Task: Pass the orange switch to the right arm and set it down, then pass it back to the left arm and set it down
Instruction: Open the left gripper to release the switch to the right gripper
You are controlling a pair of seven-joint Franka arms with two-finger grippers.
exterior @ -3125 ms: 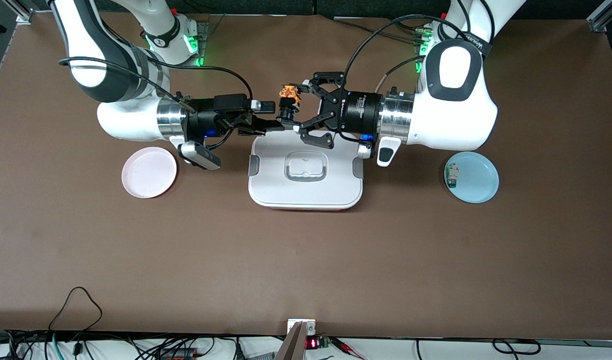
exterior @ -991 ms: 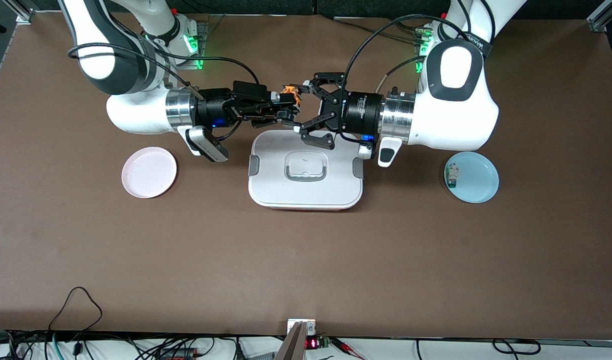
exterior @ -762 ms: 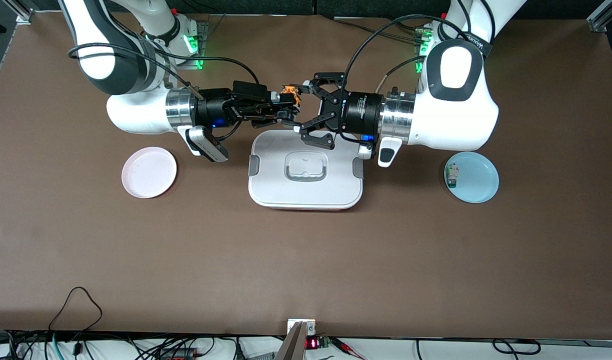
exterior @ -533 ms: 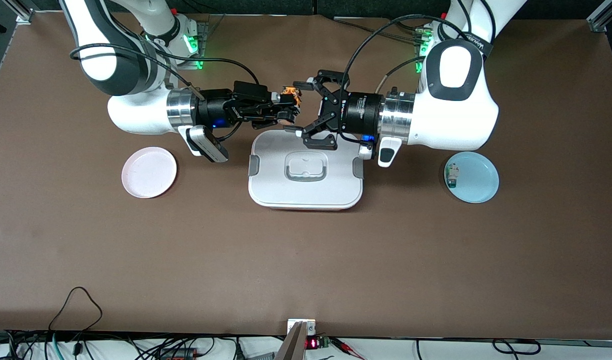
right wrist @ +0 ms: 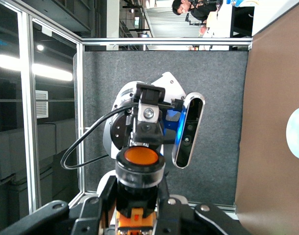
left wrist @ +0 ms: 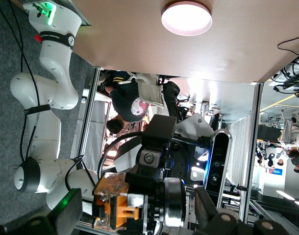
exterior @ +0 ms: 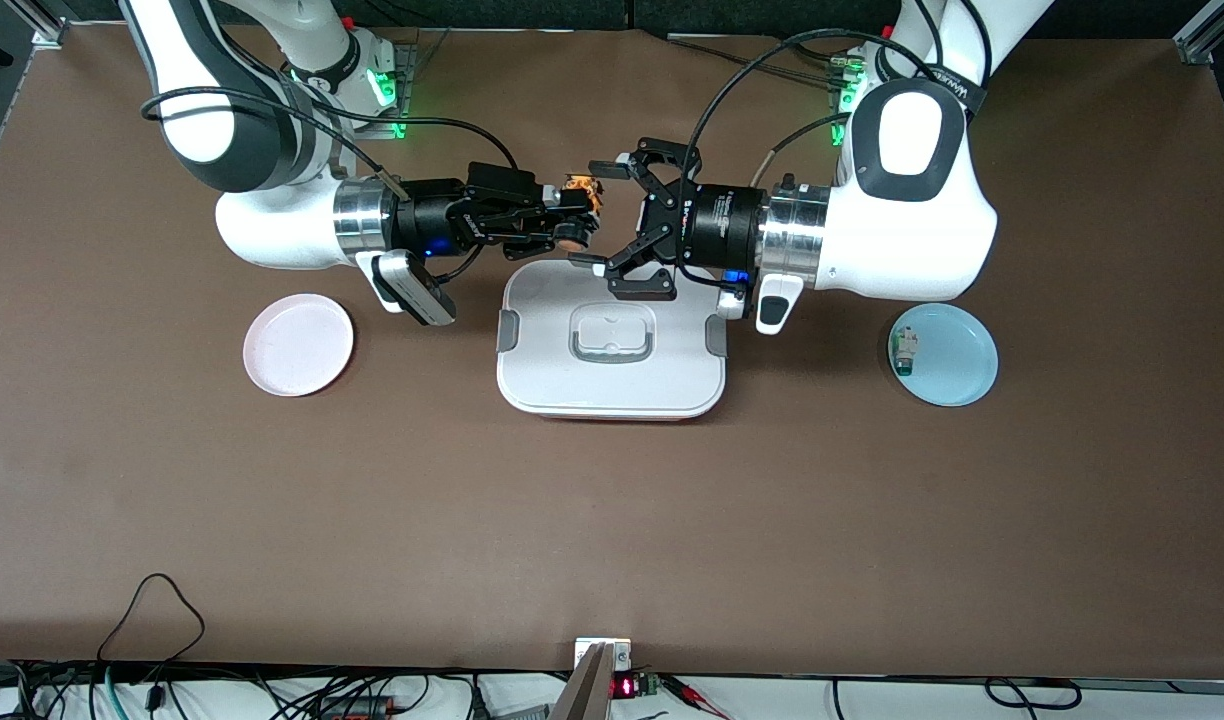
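The switch is a stubby black barrel with a round glossy orange cap and a blocky orange-marked tail. It's up in the air over the table by the box's edge farthest from the front camera, with the right gripper clamped tight on it. In the right wrist view the orange face looks back toward the camera. The left gripper has its fingers spread wide around the switch's end, not touching. The box is smooth white plastic with rounded corners, grey latches and a recessed handle. A pink plate and a blue plate sit well apart toward either end, with bare brown tabletop all around.
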